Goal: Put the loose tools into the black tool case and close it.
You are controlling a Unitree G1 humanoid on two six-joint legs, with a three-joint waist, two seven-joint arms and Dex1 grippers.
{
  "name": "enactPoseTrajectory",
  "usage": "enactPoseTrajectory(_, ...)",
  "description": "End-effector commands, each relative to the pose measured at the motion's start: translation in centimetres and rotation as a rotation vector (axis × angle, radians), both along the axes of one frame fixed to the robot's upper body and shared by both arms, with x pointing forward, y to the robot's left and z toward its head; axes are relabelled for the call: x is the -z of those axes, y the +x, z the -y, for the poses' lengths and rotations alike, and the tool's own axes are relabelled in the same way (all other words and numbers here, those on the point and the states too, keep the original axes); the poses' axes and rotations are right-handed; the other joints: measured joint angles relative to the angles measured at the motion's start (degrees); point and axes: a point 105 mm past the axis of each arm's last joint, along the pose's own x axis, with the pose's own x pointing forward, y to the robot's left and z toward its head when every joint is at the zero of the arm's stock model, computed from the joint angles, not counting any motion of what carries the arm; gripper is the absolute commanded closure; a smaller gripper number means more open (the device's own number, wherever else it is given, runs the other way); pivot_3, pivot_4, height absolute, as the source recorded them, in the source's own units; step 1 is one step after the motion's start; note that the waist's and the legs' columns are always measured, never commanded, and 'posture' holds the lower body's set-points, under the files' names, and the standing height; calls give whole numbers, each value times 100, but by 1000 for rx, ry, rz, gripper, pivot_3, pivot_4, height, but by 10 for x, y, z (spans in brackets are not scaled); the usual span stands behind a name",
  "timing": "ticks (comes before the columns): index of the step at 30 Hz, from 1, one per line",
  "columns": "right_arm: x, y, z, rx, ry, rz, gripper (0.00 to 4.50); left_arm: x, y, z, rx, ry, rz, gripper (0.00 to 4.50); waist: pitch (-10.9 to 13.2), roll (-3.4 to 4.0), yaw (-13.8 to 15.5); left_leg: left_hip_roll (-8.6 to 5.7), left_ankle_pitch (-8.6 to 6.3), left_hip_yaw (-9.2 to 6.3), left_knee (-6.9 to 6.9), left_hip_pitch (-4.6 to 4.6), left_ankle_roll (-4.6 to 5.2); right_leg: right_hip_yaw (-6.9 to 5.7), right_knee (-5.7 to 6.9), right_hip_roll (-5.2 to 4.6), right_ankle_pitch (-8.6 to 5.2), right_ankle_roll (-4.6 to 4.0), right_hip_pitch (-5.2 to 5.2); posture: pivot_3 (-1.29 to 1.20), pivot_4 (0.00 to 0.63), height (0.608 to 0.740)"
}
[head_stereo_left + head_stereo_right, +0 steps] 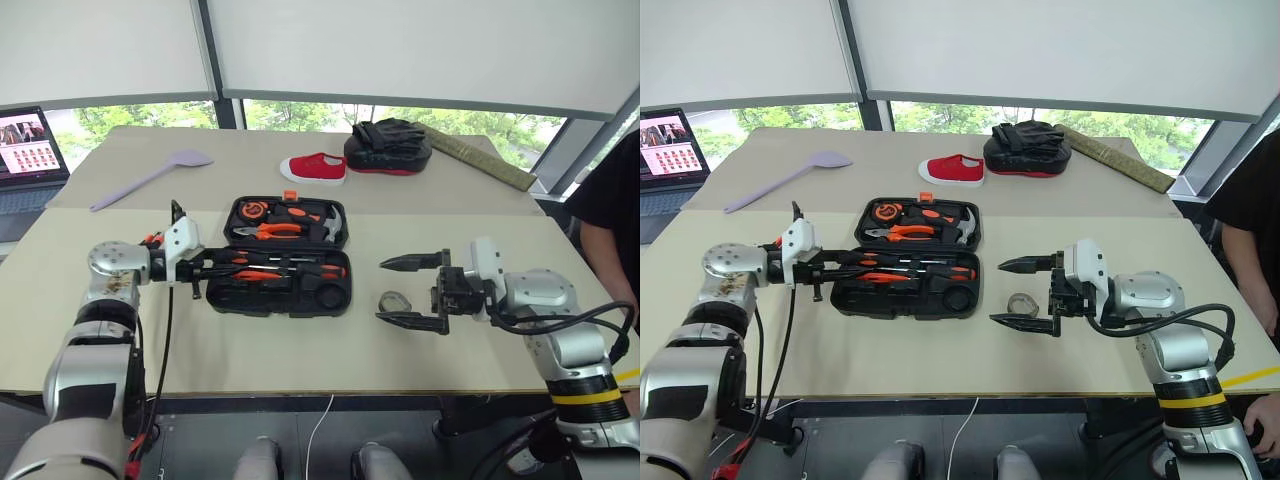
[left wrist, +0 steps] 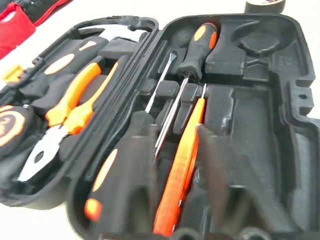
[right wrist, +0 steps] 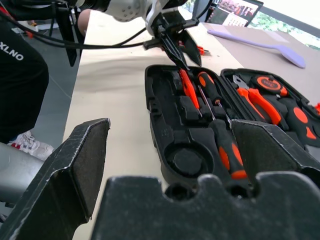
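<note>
Left eye view: the black tool case (image 1: 280,262) is seen lying open on the surface (image 1: 300,350), screwdrivers (image 1: 270,270) seated inside. The left gripper (image 1: 215,268) is held at its left edge, jaws nearly together, closing on an orange tool. The right gripper (image 1: 412,291) is spread near the small tape roll (image 1: 394,301).
</note>
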Motion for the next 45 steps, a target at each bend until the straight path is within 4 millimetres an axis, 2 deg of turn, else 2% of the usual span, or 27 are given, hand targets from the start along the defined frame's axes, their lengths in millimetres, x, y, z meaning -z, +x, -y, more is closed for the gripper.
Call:
enactPoseTrajectory(1,-8,-5,1,13,22,30,0,-1,-2,5,24,2,56,4428,0,0,-2,0,0,0,0,0,0,0,0,0,0,0,0,0,150,740)
enactPoseTrajectory(6,-3,-7,2,23,20,19,0,9,-1,9,14,25,50,4428,0,0,-1,0,0,0,0,0,0,0,1,1,1,-1,0,0,150,740)
enactPoseTrajectory(9,-3,-8,3,28,21,17,0,14,7,10,-52,30,29,4428,0,0,1,0,0,0,0,1,0,1,0,0,1,-1,3,0,150,740)
enactPoseTrajectory(14,-2,-10,5,30,21,15,0,16,11,14,-75,19,-1,4428,0,0,4,-1,0,-1,2,2,0,1,0,0,2,2,5,0,150,740)
enactPoseTrajectory(21,-2,-10,4,35,22,14,0,32,8,10,-80,114,-50,4428,-2,2,2,-1,0,-1,3,7,0,1,1,0,2,2,9,0,150,740)
enactPoseTrajectory(28,-3,-8,3,41,27,18,0,40,16,9,-170,132,-44,4428,-8,9,0,-1,4,-1,3,20,3,2,2,1,7,3,19,0,150,740)
enactPoseTrajectory(34,-6,-6,3,44,35,25,0,22,15,5,-154,53,15,4428,-7,9,-23,-1,4,0,1,17,4,5,-1,1,8,3,15,0,150,740)
enactPoseTrajectory(41,-5,-7,2,47,38,21,0,-6,4,16,1,-106,61,4428,-6,7,-15,-1,3,0,0,6,4,3,-2,2,8,2,6,0,150,740)
enactPoseTrajectory(45,-5,-8,1,47,40,18,0,7,-3,16,45,-4,33,4428,-6,7,4,-2,4,0,2,6,4,3,-2,0,9,3,9,0,150,740)
